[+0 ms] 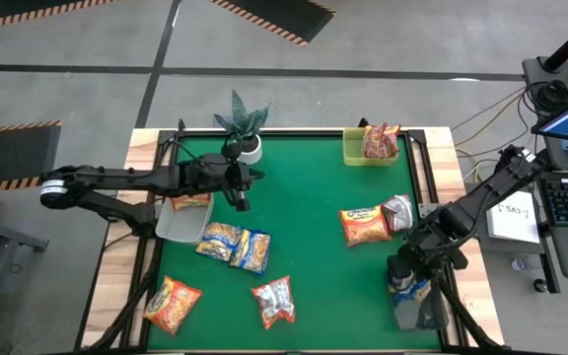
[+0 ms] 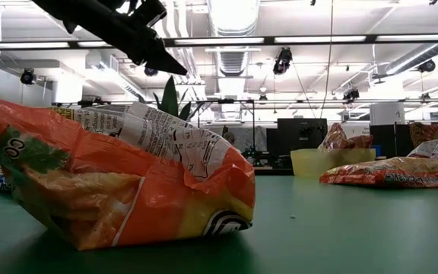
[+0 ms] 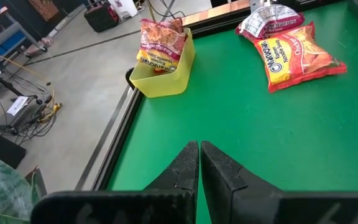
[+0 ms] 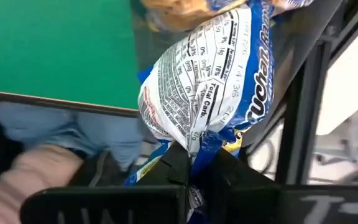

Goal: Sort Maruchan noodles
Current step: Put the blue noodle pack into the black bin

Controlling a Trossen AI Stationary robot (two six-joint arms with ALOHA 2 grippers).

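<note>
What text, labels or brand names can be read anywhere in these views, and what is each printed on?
"Maruchan", partly cut off: blue packet held in the shut jaws of the right gripper.
"Total Carb.": nutrition panel on that packet; the other lines are too small.
"Chicken", partial: orange packet on the green mat.
Orange packet in the low view: print unreadable.

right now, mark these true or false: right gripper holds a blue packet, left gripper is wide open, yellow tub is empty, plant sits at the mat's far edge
1. The right gripper is shut on a blue packet. True.
2. The left gripper is wide open. False: its fingers are closed together and hold nothing.
3. The yellow tub is empty. False: a packet stands in it.
4. The plant sits at the green mat's far edge. True.
</note>
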